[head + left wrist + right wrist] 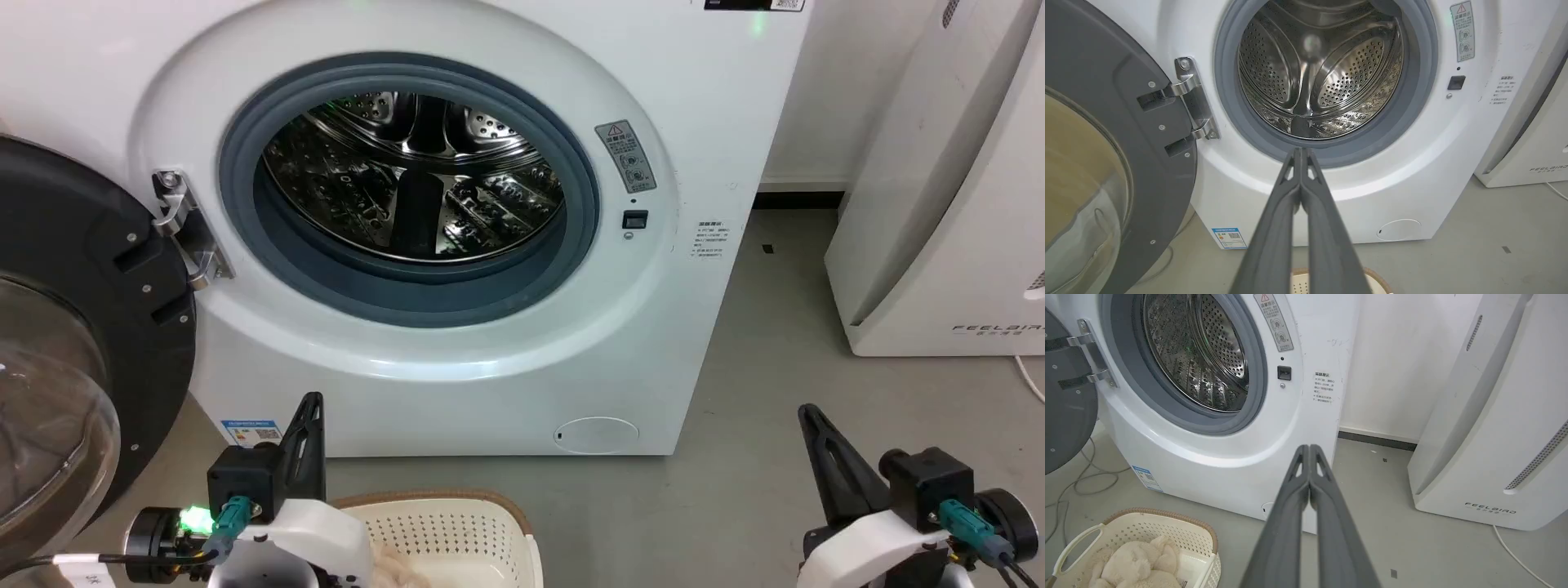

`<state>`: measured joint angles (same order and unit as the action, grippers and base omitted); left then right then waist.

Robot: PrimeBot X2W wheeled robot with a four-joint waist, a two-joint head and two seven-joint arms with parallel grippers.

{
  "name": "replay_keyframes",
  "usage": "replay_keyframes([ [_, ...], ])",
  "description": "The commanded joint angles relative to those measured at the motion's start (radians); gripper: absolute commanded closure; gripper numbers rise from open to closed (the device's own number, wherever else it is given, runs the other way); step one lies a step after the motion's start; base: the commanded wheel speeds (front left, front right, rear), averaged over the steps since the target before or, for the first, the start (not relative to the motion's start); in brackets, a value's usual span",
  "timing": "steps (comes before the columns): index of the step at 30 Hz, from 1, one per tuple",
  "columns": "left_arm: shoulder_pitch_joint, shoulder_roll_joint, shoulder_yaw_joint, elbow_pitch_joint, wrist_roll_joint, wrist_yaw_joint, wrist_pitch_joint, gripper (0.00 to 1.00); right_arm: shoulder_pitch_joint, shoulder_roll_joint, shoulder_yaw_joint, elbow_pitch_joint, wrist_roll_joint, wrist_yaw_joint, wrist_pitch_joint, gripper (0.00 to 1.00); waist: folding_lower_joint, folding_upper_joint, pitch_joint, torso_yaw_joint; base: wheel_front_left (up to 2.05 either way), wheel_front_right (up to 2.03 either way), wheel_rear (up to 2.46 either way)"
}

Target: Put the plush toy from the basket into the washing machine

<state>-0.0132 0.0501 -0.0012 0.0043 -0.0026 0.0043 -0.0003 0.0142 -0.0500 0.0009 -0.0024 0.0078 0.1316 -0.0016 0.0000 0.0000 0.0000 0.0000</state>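
Plush toy (1133,565) lies in basket (1139,531); left fingers (1274,239), right fingers (1286,533) pressed together, empty.

The washer (457,392) was white, its gasket (424,291) grey, its drum (490,188) shiny perforated steel, its door (65,212) black-framed. The basket (1167,535) was cream with perforated sides and a brown rim; the toy (1135,565) cream-beige. The floor (775,343) was grey.

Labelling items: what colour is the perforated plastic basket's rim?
Brown, woven-look, on the cream-white perforated plastic basket; clearest in the right wrist view.
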Motion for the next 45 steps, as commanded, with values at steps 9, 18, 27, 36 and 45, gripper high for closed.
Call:
replay_keyframes([
  [9,0.013,0.0,0.001,-0.004,0.003,-0.004,0.0,1.0,-0.014,0.0,-0.001,0.002,-0.008,-0.001,0.002,1.0,0.0,0.0,0.0,0.0,0.0,0.0,0.0],
  [18,0.0,0.0,-0.001,0.0,0.0,0.001,0.0,0.0,0.0,0.0,0.0,0.0,0.001,0.0,0.0,0.0,0.0,0.0,0.0,0.0,0.0,0.0,0.0],
  [27,-0.003,0.0,-0.011,0.009,-0.005,0.013,-0.016,0.0,0.003,0.0,-0.008,-0.006,0.028,0.0,-0.016,0.0,0.0,0.0,0.003,-0.001,0.0,0.0,0.0],
  [36,-0.025,0.0,-0.027,0.062,-0.014,0.017,-0.034,0.0,0.001,0.0,-0.011,-0.017,0.058,0.0,-0.034,0.0,0.0,0.0,0.021,-0.004,0.0,0.0,0.0],
  [45,-0.077,0.001,-0.045,0.162,-0.023,0.007,-0.053,0.0,-0.016,0.0,-0.02,-0.027,0.086,0.0,-0.053,0.0,0.0,0.0,0.068,-0.015,0.0,0.0,0.0],
])
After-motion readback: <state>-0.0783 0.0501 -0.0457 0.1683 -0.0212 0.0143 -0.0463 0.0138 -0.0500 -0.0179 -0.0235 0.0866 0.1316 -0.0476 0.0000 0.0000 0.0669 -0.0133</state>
